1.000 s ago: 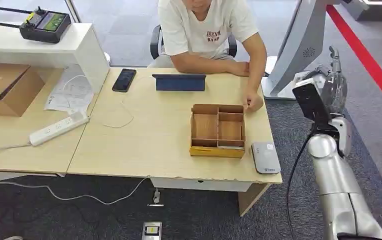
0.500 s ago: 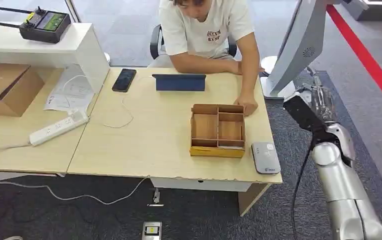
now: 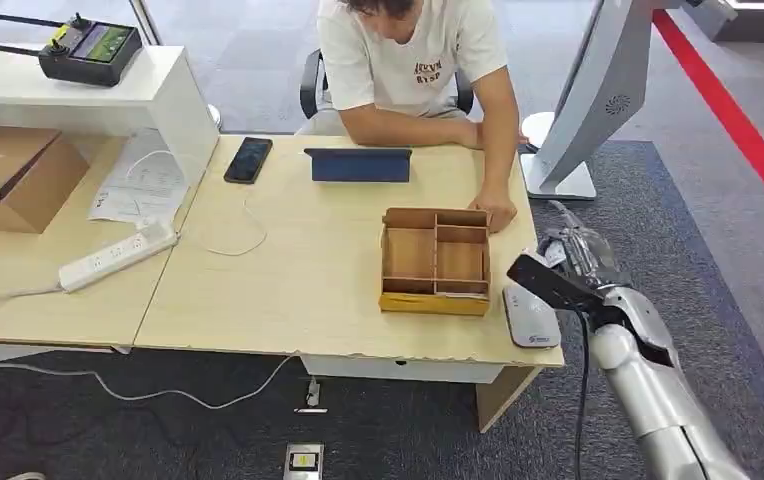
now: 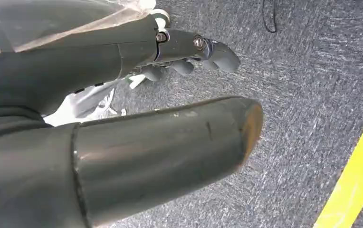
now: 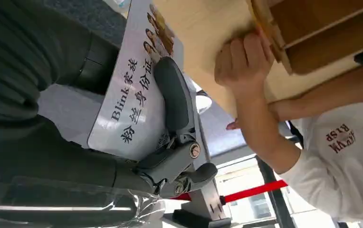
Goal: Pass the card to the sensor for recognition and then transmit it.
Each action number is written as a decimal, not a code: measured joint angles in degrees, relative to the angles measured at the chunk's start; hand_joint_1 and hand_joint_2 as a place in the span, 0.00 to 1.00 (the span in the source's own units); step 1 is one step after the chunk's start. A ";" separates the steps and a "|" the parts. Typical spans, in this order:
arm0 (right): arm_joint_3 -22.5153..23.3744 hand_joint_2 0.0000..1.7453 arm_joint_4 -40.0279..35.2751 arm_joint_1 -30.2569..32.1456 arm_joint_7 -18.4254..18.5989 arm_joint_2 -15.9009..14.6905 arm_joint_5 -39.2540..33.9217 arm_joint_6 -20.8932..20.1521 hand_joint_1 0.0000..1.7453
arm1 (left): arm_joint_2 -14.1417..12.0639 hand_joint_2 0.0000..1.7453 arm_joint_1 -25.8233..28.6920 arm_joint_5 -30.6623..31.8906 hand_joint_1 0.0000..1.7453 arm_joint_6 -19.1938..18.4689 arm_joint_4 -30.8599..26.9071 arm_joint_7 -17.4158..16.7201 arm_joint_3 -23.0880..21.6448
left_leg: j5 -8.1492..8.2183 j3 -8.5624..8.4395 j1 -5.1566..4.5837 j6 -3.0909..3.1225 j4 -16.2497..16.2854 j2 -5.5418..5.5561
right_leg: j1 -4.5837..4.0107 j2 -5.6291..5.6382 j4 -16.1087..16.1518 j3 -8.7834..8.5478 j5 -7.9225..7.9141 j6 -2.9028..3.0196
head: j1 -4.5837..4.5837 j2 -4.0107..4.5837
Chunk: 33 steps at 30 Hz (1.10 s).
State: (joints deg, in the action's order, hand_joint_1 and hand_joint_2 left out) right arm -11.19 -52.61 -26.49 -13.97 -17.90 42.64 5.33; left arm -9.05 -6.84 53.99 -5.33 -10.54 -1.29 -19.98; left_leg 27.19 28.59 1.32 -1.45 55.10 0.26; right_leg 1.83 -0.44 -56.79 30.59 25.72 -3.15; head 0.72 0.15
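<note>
My right hand hovers at the table's front right corner, just above the grey sensor pad, which the wrist partly covers. In the right wrist view this hand holds a white card with printed characters and small photos, a bent finger pressed across its face. My left hand hangs over grey carpet, fingers apart, holding nothing.
A divided wooden box stands left of the sensor; a seated person's hand rests on its far right corner. A blue tablet, a phone and a power strip lie further left. A white stand's base sits behind the table corner.
My right arm has swung down and left from a raised position beside the table to just over the sensor pad. The person's hand has settled on the box corner.
</note>
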 joint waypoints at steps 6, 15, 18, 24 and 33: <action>-1.99 1.00 1.62 0.03 -0.04 1.09 0.42 -0.13 1.00 | 0.00 0.00 -0.03 0.17 0.00 0.04 -0.02 -0.02 0.13 | 0.00 0.00 0.00 0.00 0.00 0.00 | 0.00 0.00 0.00 0.00 0.00 0.00 | 0.00 0.00; -4.31 1.00 4.13 -0.11 0.11 2.08 1.38 -0.48 1.00 | -0.02 0.00 -0.01 0.35 0.00 0.02 0.00 -0.35 0.17 | 0.00 0.00 0.00 0.00 0.00 0.00 | 0.00 0.00 0.00 0.00 0.00 0.00 | 0.02 0.00; -4.55 1.00 5.84 -0.23 0.31 2.32 1.60 0.13 1.00 | -0.02 0.00 -0.01 0.79 0.00 0.02 0.00 -0.57 0.22 | 0.00 0.00 0.00 0.00 0.00 0.00 | 0.00 0.00 0.00 0.00 0.00 0.00 | 0.02 0.00; -4.72 1.00 9.58 -0.32 -0.35 2.25 1.14 1.86 1.00 | -0.02 0.00 0.00 1.07 0.00 0.04 0.00 -0.66 0.52 | 0.00 -0.01 0.00 0.00 0.01 0.00 | 0.00 0.00 0.00 0.00 0.00 0.00 | 0.02 0.00; -4.61 1.00 15.74 -1.52 -1.53 1.34 0.72 3.65 1.00 | 0.00 0.00 0.05 1.14 0.00 -0.24 0.00 -1.01 1.73 | 0.00 0.00 0.00 0.00 0.00 -0.01 | 0.00 0.00 0.00 0.02 0.00 0.00 | 0.02 0.00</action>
State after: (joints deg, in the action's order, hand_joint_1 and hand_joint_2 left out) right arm -15.80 -36.88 -28.00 -15.50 -16.57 43.36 8.98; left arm -9.05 -6.79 55.12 -5.57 -10.54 -2.29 -18.25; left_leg 27.19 28.59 1.32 -1.45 55.10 0.25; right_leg 1.83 -0.44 -56.79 30.61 25.72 -3.15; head 0.74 0.15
